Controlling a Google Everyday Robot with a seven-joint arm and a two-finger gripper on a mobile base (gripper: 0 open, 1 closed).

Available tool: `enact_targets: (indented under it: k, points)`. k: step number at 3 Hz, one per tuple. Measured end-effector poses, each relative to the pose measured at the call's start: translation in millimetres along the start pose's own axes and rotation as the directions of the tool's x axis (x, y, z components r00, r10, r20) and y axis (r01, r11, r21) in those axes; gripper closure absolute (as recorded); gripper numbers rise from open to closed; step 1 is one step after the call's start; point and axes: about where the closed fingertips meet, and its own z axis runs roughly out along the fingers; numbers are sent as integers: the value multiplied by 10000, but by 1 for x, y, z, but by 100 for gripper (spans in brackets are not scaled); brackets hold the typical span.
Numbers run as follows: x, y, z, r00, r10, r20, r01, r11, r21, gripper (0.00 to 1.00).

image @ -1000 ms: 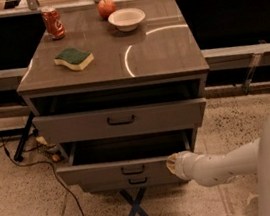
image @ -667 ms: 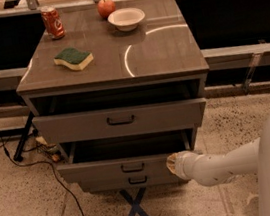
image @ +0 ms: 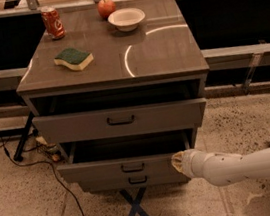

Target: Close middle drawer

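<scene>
The middle drawer (image: 104,170) of a grey cabinet stands pulled out, its dark interior exposed between the top drawer (image: 77,126), itself slightly open, and the bottom drawer (image: 111,185), whose front shows just beneath. The robot's gripper (image: 179,162) is at the right end of the middle drawer's front, touching it, to the right of the small dark handle (image: 133,167); whether it is open or closed cannot be told. The white arm (image: 245,167) reaches in from the lower right. On the worktop (image: 167,49) sit a green-and-yellow sponge (image: 73,58), a red can (image: 52,22), an apple (image: 106,7) and a white bowl (image: 126,19). A blue X of tape (image: 136,208) marks the speckled floor in front of the cabinet.
</scene>
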Motion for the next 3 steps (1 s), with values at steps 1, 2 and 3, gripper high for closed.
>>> enact_targets:
  k: [1,2,3]
  points:
    - [6,5,19,9997,-232,91,233,9996,-160,100]
    - [0,1,30,9992,-227,317,228,9997,-26,100]
    - [-12,-10,43,9973,-212,701,194,9995,258,100]
